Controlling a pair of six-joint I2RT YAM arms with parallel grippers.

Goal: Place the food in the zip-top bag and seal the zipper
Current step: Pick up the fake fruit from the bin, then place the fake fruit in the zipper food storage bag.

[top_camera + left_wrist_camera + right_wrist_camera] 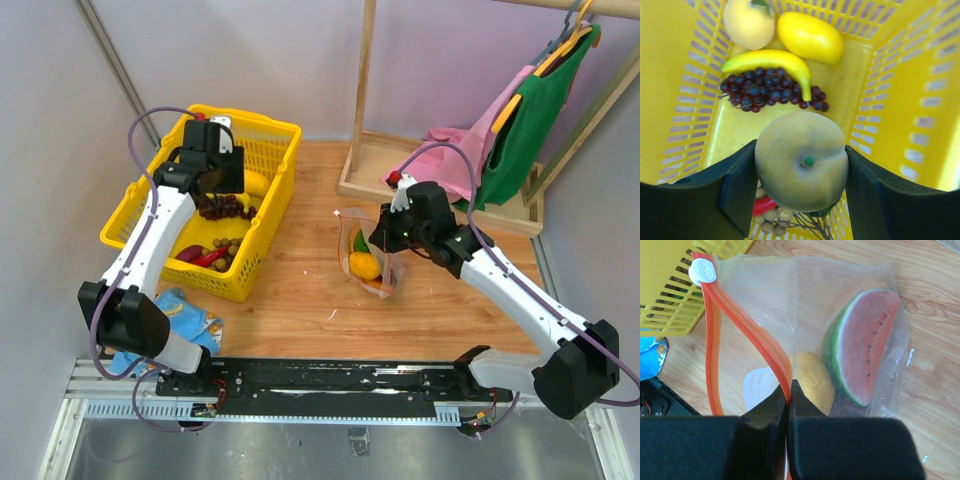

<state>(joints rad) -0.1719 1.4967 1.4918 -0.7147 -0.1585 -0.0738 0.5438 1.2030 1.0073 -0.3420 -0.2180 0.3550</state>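
Note:
My left gripper (801, 165) is shut on a round yellow-green fruit (800, 157), held above the floor of the yellow basket (205, 200). Below it lie a banana (771, 62), dark grapes (765, 92), a lemon (810, 36) and a pale round fruit (748, 22). My right gripper (790, 387) is shut on the red zipper strip (765, 347) of the clear zip-top bag (368, 255), holding its mouth open. The white slider (702, 271) sits at the strip's far end. Inside the bag lie a watermelon wedge (865, 345) and a yellow fruit (812, 380).
The basket also holds a red pepper (200, 256) and small tan balls (224, 250). A blue snack packet (185, 320) lies in front of the basket. A wooden rack (440, 190) with pink and green clothes stands at the back right.

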